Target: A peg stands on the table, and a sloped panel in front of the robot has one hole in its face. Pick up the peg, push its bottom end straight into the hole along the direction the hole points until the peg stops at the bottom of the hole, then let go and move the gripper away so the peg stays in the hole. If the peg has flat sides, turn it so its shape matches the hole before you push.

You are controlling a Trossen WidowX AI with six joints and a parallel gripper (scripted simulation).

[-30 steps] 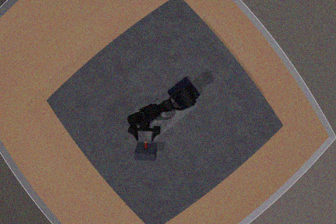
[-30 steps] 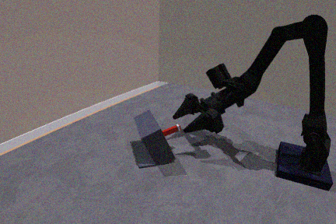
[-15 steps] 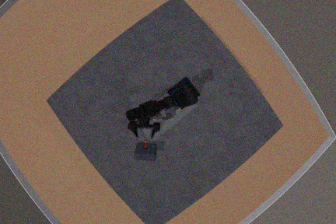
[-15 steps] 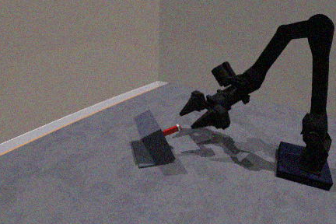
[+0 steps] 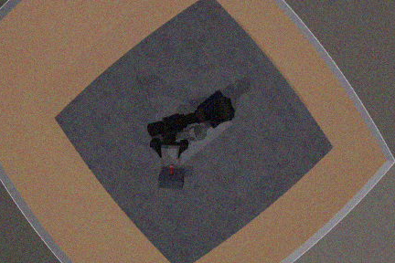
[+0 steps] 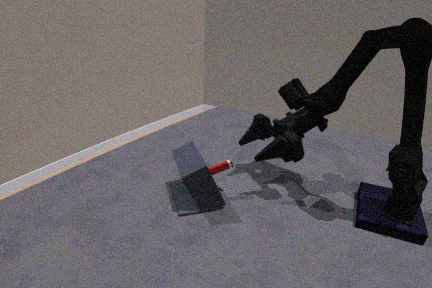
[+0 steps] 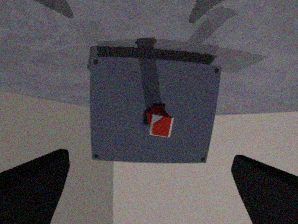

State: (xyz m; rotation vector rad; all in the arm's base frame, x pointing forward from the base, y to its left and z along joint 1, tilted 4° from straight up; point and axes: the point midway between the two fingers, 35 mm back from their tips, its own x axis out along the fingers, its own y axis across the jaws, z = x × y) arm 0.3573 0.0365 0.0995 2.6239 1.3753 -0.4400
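The red peg (image 5: 171, 170) (image 6: 219, 168) (image 7: 161, 126) has a pale-edged, square-looking end. Its lower end is in the hole of the sloped panel (image 5: 165, 181) (image 6: 203, 191) (image 7: 117, 95), and the rest sticks out of the face toward the arm. How deep it sits is hidden inside the panel. My gripper (image 5: 170, 157) (image 6: 248, 152) (image 7: 154, 163) is wide open and empty. Its fingertips are apart from the peg, back from its outer end on the arm's side and touching neither peg nor panel. In the wrist view the peg shows between the two fingers.
The arm's dark blue base (image 6: 386, 212) stands on the grey surface (image 5: 261, 151) (image 6: 111, 240) at the right in the exterior view. The panel's support plate (image 6: 172, 192) lies behind it. Shadows of the arm fall between base and panel. Walls rise at the back.
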